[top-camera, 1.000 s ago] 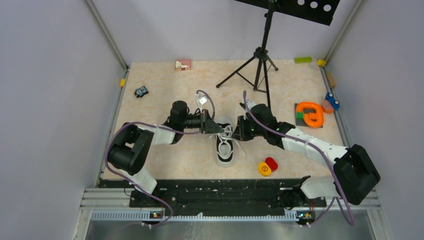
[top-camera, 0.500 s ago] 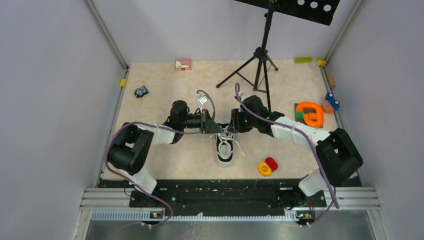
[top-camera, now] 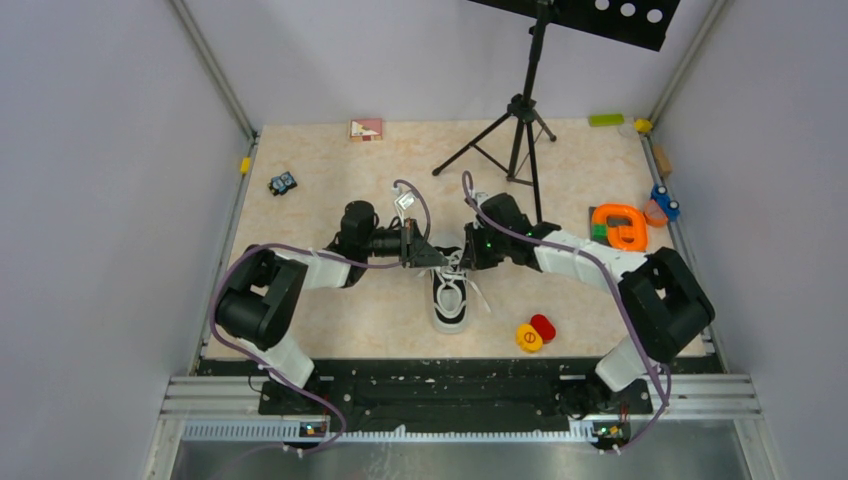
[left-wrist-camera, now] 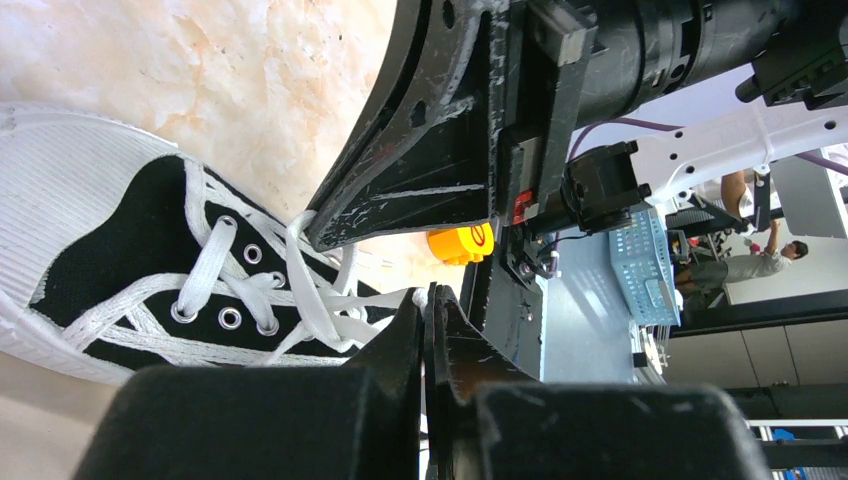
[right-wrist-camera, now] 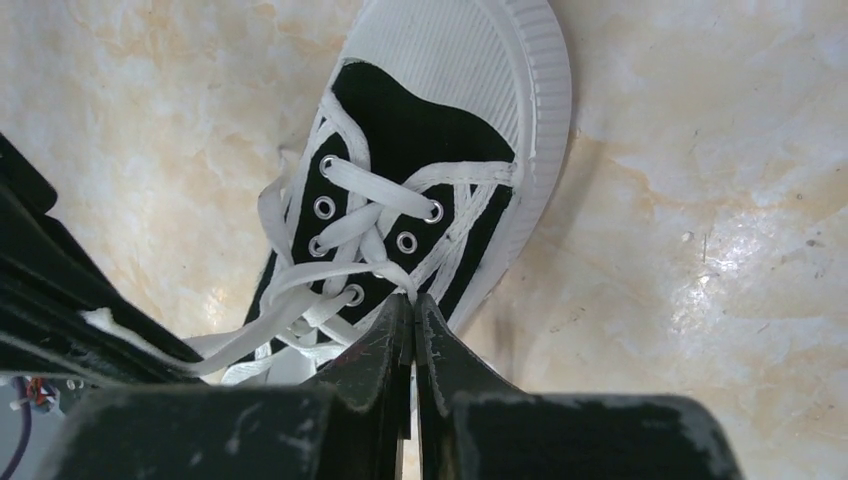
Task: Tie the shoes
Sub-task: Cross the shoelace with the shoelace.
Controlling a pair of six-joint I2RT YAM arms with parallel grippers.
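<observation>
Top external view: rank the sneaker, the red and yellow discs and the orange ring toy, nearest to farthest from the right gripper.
From the right gripper:
1. sneaker, directly beneath it, mid-table.
2. red and yellow discs, toward the bases, rightward.
3. orange ring toy, near the right edge.

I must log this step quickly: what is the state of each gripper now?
Left gripper: closed, holding a white lace.
Right gripper: closed at the laces; grip cannot be told.
</observation>
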